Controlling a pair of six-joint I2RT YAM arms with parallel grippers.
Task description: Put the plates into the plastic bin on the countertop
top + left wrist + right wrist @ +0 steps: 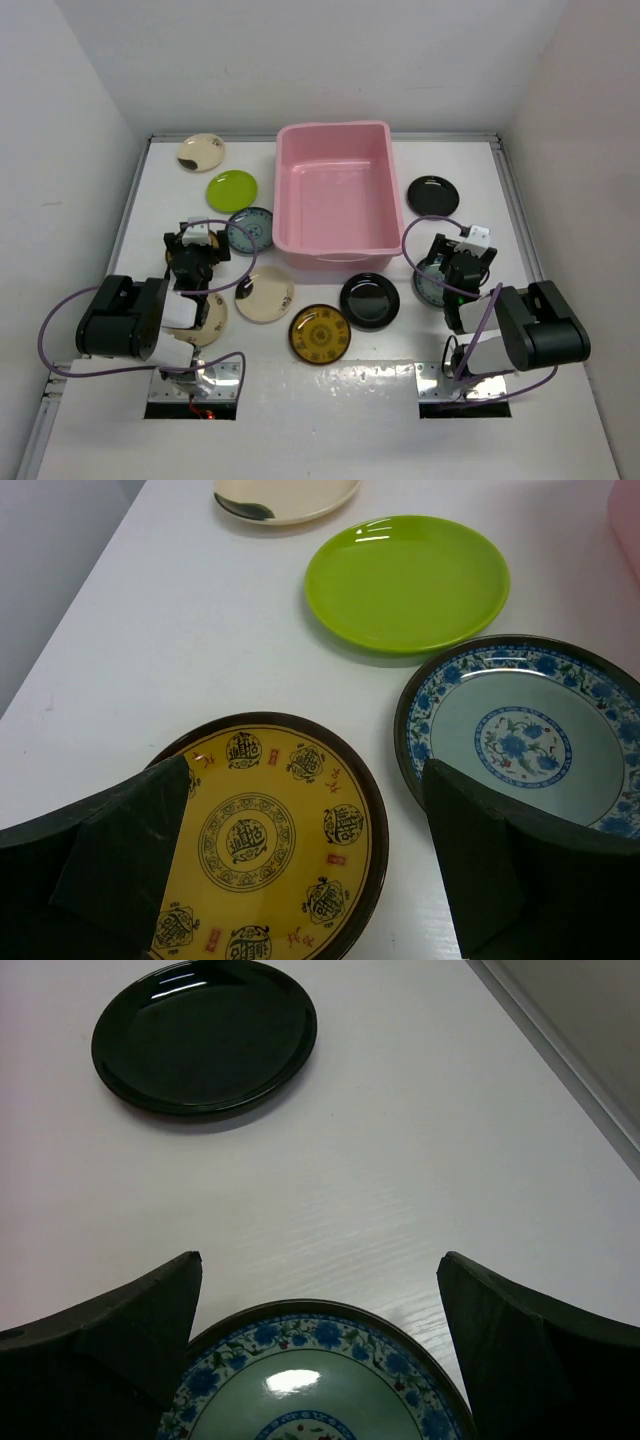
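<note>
The pink plastic bin stands empty at the back centre of the white countertop. Plates lie around it: cream blotched, lime green, blue patterned, cream, amber, and two black ones. My left gripper hangs open over an amber plate, beside the blue plate and the green one. The right gripper is open above another blue plate, with the black plate ahead.
White walls close in the left, back and right sides. Another plate lies partly under the left arm. Purple cables loop from both arms. The arm bases sit at the near edge.
</note>
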